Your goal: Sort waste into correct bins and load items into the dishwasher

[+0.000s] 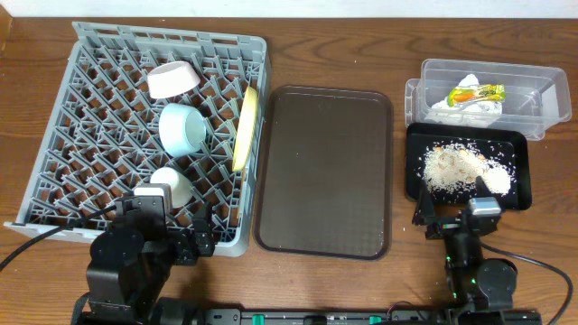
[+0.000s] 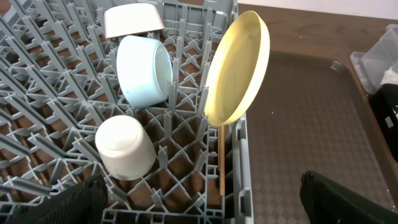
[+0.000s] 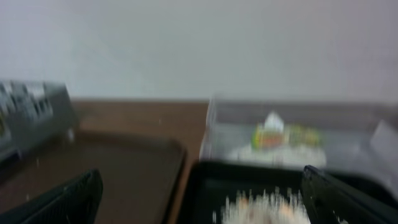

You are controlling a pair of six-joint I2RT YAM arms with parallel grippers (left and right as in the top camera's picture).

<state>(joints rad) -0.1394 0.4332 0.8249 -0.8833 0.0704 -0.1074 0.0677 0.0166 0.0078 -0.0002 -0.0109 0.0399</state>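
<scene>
L gripper [image 2: 202, 190] spread wide, empty, over near edge of rack [image 2: 37, 93]; white cup [image 2: 124, 146] just ahead-left, chopsticks [image 2: 221, 158] dead ahead under upright yellow plate [image 2: 239, 68], blue bowl [image 2: 144, 70] & white bowl [image 2: 134, 18] beyond. R gripper [image 3: 199, 186] spread too, empty, at black tray [image 3: 208, 196] w/ rice scraps [image 3: 267, 208]; clear tub [image 3: 217, 124] w/ wrapper [image 3: 286, 135], tissue [image 1: 479, 110] behind.

Wood table [image 1: 343, 45] w/ grey rack [image 1: 90, 153], brown tray [image 1: 325, 171], clear tub [image 1: 533, 90], black tray [image 1: 519, 153].

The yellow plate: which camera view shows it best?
The left wrist view: the yellow plate stands on edge in the grey rack, its face visible. Overhead shows it only as a thin edge-on strip. The right wrist view misses it.
</scene>
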